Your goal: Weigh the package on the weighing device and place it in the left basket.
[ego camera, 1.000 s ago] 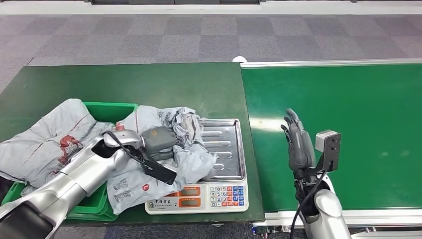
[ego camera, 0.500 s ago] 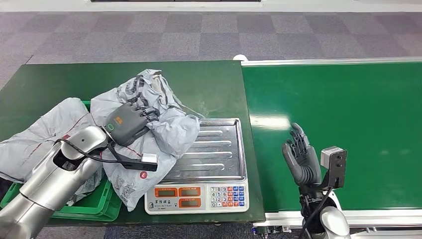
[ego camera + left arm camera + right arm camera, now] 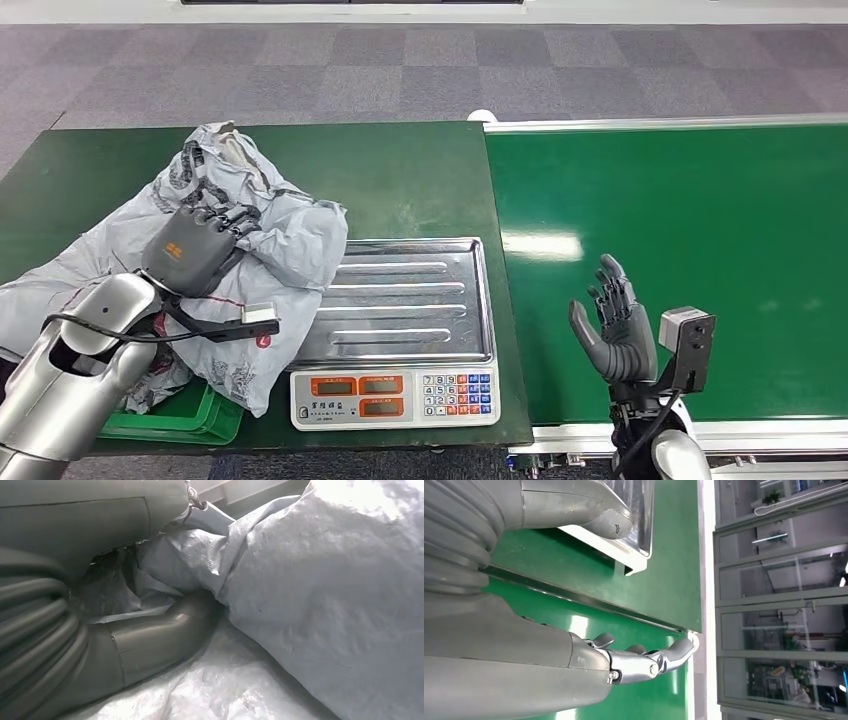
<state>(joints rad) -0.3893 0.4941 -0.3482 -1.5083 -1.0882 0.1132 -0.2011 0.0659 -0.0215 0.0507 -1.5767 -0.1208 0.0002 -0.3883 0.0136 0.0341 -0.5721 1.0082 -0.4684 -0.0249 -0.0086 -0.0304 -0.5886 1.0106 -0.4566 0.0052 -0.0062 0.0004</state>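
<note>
My left hand (image 3: 195, 250) grips a crumpled grey plastic package (image 3: 275, 235) and holds it over the left part of the table, its lower end hanging past the scale's left edge. Up close, the package's grey film (image 3: 320, 595) wraps around my fingers (image 3: 160, 635). The scale (image 3: 400, 330) stands at the table's front with its steel tray (image 3: 410, 300) bare. The green basket (image 3: 170, 415) lies at the front left, mostly hidden under another grey package (image 3: 70, 285). My right hand (image 3: 615, 330) hangs open above the green conveyor belt (image 3: 690, 230), fingers (image 3: 644, 662) spread, holding nothing.
The dark green table (image 3: 400, 180) carries the scale and basket. The conveyor runs along its right side, with a metal rail (image 3: 720, 435) at the front. Grey carpet floor (image 3: 400, 70) lies beyond. The scale's corner (image 3: 634, 565) sits near my right hand.
My left hand has lifted the package off the scale tray and carried it left toward the basket. My right hand has drawn back slightly toward the belt's front edge and turned.
</note>
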